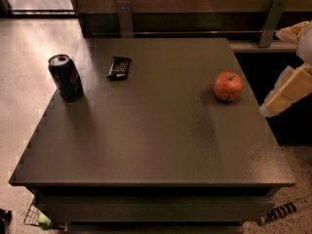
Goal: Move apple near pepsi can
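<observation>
Dark grey tabletop (156, 145), black wrapped snack bar (119, 67) lying flat toward its far left, metal bracket (125, 17) on the wall behind, pale speckled floor (24, 57) at left, striped rod (282, 211) at lower right.

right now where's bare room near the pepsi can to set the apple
Bare table runs right of and in front of the pepsi can, across to the apple. Only the snack bar crowds the can's back-right side. The gripper hangs off the table's right edge, beside the apple.
</observation>
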`<action>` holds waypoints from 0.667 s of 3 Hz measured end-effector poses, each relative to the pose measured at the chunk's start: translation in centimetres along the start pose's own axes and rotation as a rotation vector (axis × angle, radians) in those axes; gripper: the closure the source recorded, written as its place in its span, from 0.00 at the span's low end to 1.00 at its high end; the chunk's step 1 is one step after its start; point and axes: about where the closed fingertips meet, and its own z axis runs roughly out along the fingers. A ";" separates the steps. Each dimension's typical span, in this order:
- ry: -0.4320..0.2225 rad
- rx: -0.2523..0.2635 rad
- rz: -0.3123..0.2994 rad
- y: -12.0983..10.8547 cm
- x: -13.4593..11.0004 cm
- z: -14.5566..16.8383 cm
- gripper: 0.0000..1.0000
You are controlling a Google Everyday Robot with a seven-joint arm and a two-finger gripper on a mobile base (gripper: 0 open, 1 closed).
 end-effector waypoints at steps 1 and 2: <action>-0.127 0.026 0.051 -1.8 0.5 1.6 0.00; -0.277 0.023 0.125 -3.6 1.0 4.7 0.00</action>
